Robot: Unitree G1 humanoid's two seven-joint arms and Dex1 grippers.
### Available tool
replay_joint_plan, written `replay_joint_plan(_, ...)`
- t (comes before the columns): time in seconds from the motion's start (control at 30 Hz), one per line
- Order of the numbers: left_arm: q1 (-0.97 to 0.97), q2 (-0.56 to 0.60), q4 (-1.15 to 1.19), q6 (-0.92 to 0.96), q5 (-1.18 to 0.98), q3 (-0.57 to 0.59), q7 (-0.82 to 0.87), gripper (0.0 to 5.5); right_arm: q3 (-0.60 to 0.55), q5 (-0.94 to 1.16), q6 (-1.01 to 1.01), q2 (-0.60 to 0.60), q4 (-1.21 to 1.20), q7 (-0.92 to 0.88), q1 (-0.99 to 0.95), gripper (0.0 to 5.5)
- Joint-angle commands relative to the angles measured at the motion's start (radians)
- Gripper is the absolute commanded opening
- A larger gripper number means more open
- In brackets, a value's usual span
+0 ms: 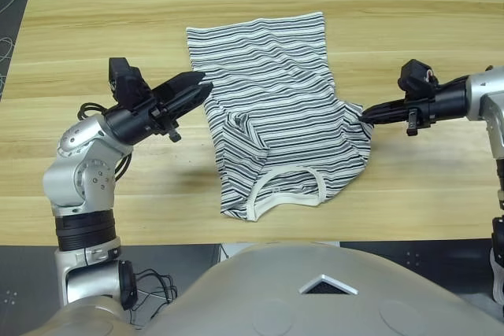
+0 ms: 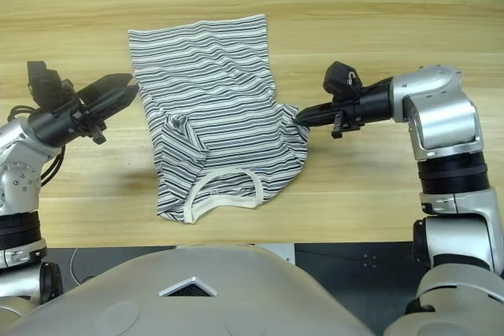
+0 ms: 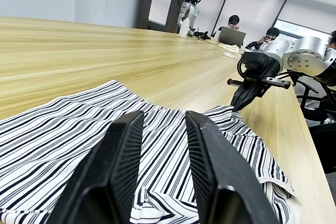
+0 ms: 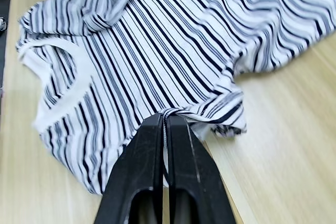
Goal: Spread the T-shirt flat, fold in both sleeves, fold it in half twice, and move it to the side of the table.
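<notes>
One rumpled T-shirt (image 1: 276, 108) on the surface (image 1: 409, 21).
Right gripper (image 1: 364, 116) fingers (image 4: 149, 166) grip its right edge; left gripper (image 1: 206, 88) at its left edge, fingers (image 3: 121, 156) open.

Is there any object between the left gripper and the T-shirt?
Nothing visible stands between them. The left gripper, open, hovers at the edge of the T-shirt; the right gripper is shut on its opposite edge.
</notes>
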Motion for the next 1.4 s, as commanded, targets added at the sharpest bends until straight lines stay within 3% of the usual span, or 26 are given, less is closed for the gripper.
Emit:
replay_joint_plan(0.03,-0.011,0.019,-0.003,0.002,0.012,-0.004,-0.003,1.49,0.014,0.022,0.028,-0.005,-0.078,-0.021,0.013,0.13)
replay_joint_plan(0.37,-0.022,0.025,0.003,0.004,0.011,-0.017,-0.011,1.49,0.136,0.037,0.057,0.090,-0.161,-0.072,-0.018,0.13)
replay_joint_plan(0.57,-0.019,0.022,0.006,0.001,0.010,-0.023,-0.013,1.49,0.255,-0.007,0.024,0.204,-0.077,-0.119,-0.053,0.13)
replay_joint_plan(0.8,-0.013,0.022,-0.002,0.003,0.007,-0.025,-0.015,1.49,0.324,-0.059,-0.008,0.254,-0.006,-0.158,-0.053,0.13)
replay_joint_plan(0.97,-0.007,0.022,0.000,0.000,0.008,-0.024,-0.018,1.49,0.328,-0.076,-0.037,0.247,-0.001,-0.158,-0.049,0.85)
replay_joint_plan(1.4,-0.037,0.023,0.017,0.000,0.008,-0.030,-0.031,1.49,0.230,0.070,0.081,0.184,-0.220,-0.102,-0.071,0.85)
